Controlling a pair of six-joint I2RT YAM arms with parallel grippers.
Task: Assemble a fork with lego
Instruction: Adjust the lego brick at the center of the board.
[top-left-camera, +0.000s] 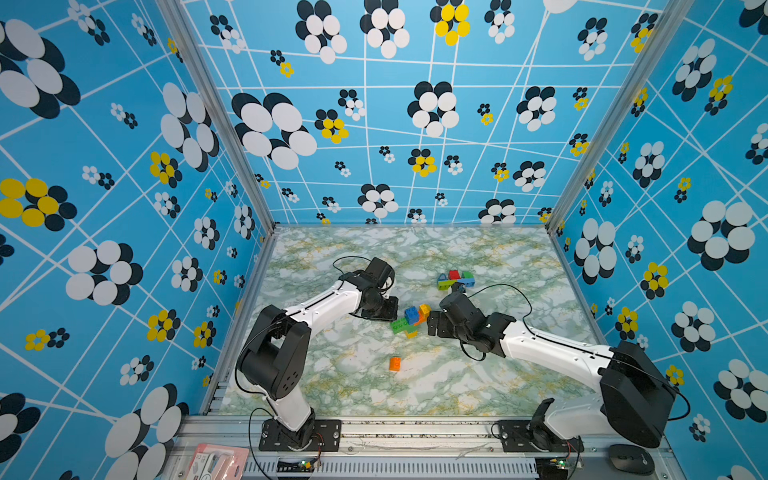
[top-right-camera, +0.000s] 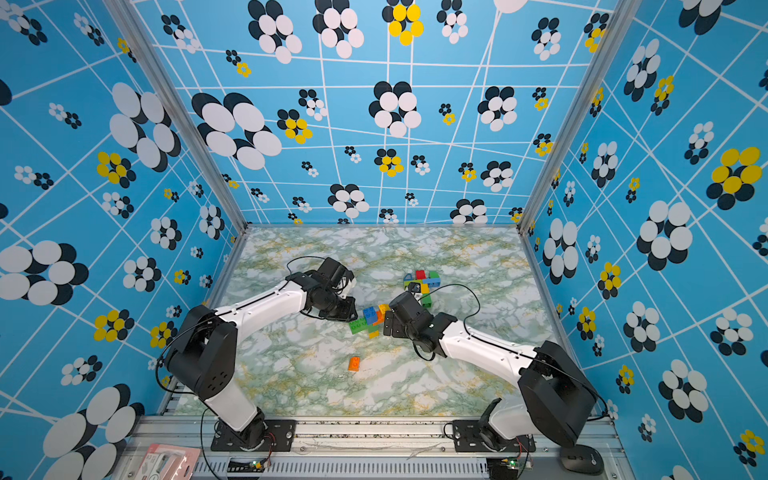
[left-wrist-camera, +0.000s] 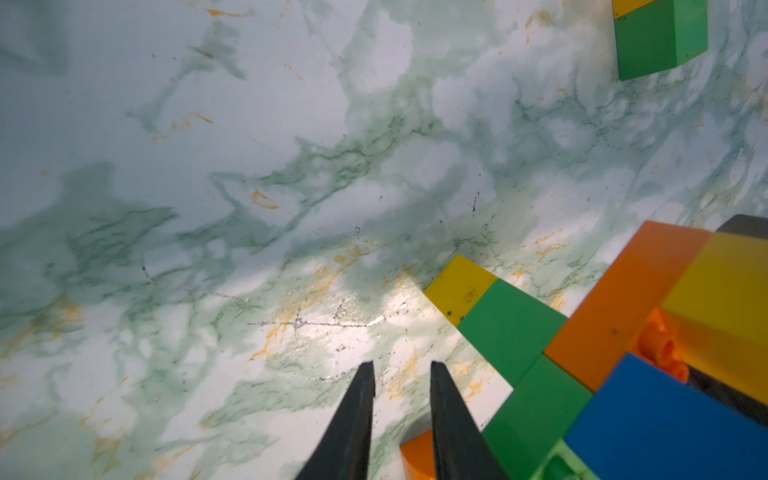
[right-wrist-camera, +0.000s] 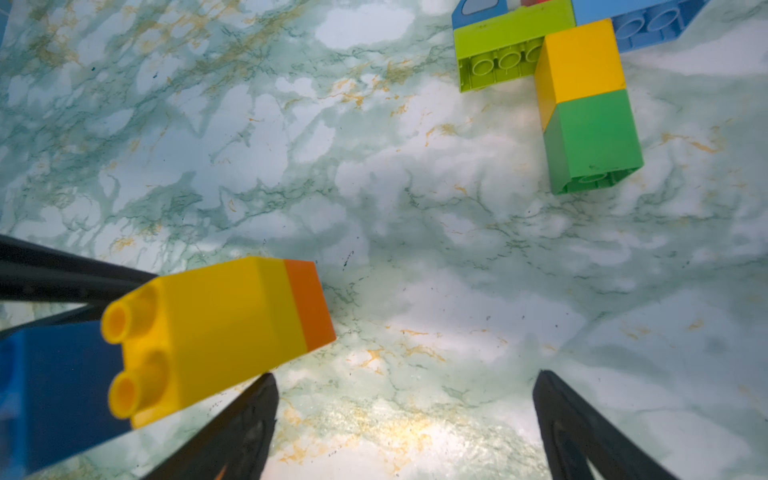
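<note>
**A:** Where do we stand on the fork?

**B:** Mid-build, we judge. The lego assembly (top-left-camera: 409, 319) of joined green, blue, yellow and orange bricks sits mid-table between our two arms. It does not read as a fork yet.

**A:** And our grippers?

**B:** Our right gripper (right-wrist-camera: 405, 374) is spread wide, with only marbled table (right-wrist-camera: 415, 208) between its fingers. The assembly's yellow brick (right-wrist-camera: 216, 332) is just beside one finger, not inside. Our left gripper (left-wrist-camera: 402, 368) is drawn narrow, close beside the assembly's green bricks (left-wrist-camera: 511, 328). An orange piece (left-wrist-camera: 415, 457) shows low between its fingers, and we cannot tell whether it pinches anything.

**A:** So what next?

**B:** Probably another brick. A loose orange brick (top-left-camera: 395, 363) lies alone, nearer our bases. The spare bricks (top-left-camera: 455, 280) are heaped farther back, near our right wrist. We would need to square the open jaws across a brick's flat sides, then press it studs-to-sockets while our left arm steadies the assembly.
</note>
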